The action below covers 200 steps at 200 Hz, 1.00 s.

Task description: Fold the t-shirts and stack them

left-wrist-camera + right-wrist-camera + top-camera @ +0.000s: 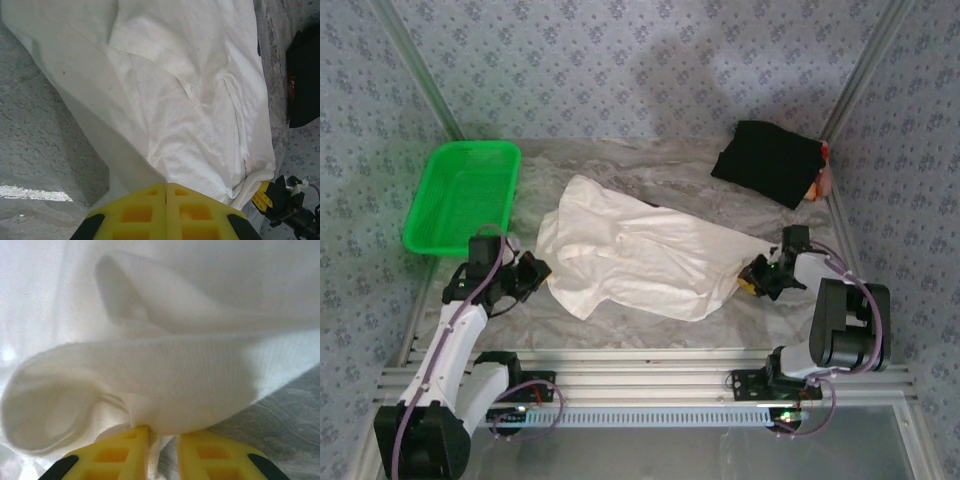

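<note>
An off-white t-shirt [640, 260] lies crumpled across the middle of the table, seen close in the left wrist view [190, 100] and in the right wrist view [165, 375]. A black t-shirt [767, 162] lies folded at the far right corner, its edge in the left wrist view [302, 85]. My left gripper [538, 270] is at the off-white shirt's left edge, its yellow jaws [166, 187] pressed together on that edge. My right gripper [752, 278] is at the shirt's right end. Its jaws [162, 432] stand slightly apart, with a thin fold of cloth hanging between them beside a free gap.
A green plastic basket [425, 215] stands at the far left of the table. A small orange-red thing [821, 180] pokes out from under the black shirt. Patterned walls and metal posts close in the sides. The aluminium frame [650, 375] runs along the near edge.
</note>
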Available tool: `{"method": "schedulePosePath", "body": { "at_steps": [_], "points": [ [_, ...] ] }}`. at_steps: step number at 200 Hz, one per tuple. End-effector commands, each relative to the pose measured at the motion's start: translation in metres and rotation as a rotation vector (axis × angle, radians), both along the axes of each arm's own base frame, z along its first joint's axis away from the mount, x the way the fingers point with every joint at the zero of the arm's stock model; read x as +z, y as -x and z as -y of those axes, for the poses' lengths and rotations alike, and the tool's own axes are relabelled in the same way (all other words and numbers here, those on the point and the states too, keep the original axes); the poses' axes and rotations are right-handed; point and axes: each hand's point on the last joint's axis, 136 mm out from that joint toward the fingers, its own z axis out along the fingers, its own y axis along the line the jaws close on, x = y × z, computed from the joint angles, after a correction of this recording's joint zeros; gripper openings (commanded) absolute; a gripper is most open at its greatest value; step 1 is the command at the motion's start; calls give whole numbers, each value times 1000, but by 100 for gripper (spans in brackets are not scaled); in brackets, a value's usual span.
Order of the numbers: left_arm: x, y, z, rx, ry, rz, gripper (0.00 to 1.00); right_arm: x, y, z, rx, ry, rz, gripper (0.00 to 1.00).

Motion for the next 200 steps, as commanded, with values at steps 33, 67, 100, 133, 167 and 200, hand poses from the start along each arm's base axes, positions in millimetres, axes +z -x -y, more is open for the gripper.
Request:
{"method": "schedulePosePath", "body": {
  "at_steps": [33,67,100,133,167,200],
  "points": [
    [1,0,5,-30,11,17,0,7,-8,-8,6,-25,2,24],
    [0,1,5,-31,11,17,0,10,-8,-11,21,-20,2,24],
    [-1,1,6,-35,13,15,0,10,-9,-13,24,-20,6,24],
    [-1,2,6,-35,14,15,0,8,-9,-14,28,-17,0,24],
    [-1,3,6,-35,16,15,0,7,-10,-12,26,-4,7,20],
    [-3,4,6,-37,17,10,0,13,-18,-15,-3,-16,26,19]
  ]
}}
